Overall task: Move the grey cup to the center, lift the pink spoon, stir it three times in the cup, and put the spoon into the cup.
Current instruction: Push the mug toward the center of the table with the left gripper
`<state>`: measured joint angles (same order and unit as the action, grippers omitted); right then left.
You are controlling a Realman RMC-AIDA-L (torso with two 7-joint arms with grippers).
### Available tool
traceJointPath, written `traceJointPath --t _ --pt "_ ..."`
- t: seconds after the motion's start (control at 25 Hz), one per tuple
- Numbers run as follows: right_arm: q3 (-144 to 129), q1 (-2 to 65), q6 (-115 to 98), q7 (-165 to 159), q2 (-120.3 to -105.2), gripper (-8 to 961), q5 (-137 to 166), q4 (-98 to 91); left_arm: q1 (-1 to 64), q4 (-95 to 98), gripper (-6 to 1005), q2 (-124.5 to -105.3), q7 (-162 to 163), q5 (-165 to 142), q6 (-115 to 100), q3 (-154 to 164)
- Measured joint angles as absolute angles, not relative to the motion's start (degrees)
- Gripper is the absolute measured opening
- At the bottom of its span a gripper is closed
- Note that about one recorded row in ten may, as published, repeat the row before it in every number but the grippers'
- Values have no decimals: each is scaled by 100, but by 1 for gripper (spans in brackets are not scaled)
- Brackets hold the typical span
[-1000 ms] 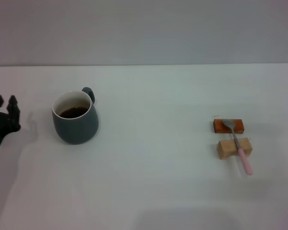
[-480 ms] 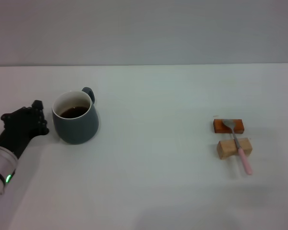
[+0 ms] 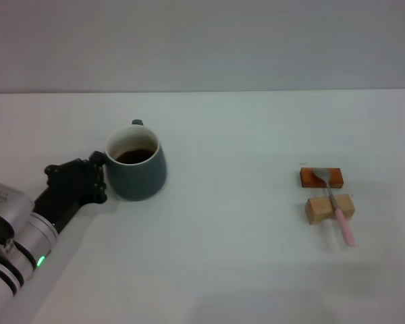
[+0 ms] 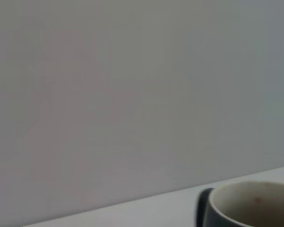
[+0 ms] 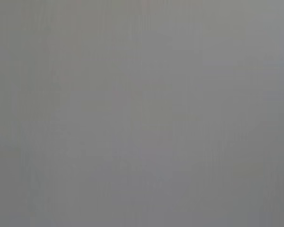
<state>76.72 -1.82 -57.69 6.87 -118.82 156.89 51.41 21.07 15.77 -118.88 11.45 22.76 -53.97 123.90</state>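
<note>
The grey cup [image 3: 140, 179] stands left of the table's middle with dark liquid inside and its handle pointing to the far side. My left gripper [image 3: 96, 177] presses against the cup's left wall, its black body low over the table. In the left wrist view the grey cup [image 4: 248, 204] fills the near corner, rim and handle showing. The pink spoon [image 3: 342, 225] lies at the right, its silver bowl on an orange-brown block [image 3: 322, 177] and its neck across a pale wooden block [image 3: 320, 210]. My right gripper is out of view.
The white table [image 3: 229, 256] runs back to a plain grey wall. My left arm's silver forearm [image 3: 13, 236] covers the near left corner. The right wrist view shows only flat grey.
My left gripper has swept in from the left edge to the cup and moved rightward with it. The cup now stands about half a cup's width to the right, its handle turned toward the back.
</note>
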Motion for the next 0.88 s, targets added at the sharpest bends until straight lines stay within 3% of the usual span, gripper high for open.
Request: traceJointPath --t 0.44,0.88 --pt "7604 -265 -5765 719 -11882 676 15688 5305 2029 1826 -2 -11866 1185 2334 -5385 12305" --pt "7602 -553 -5783 729 -11889 676 15688 5608 2708 1780 -2 -11877 1161 2288 -4364 11845"
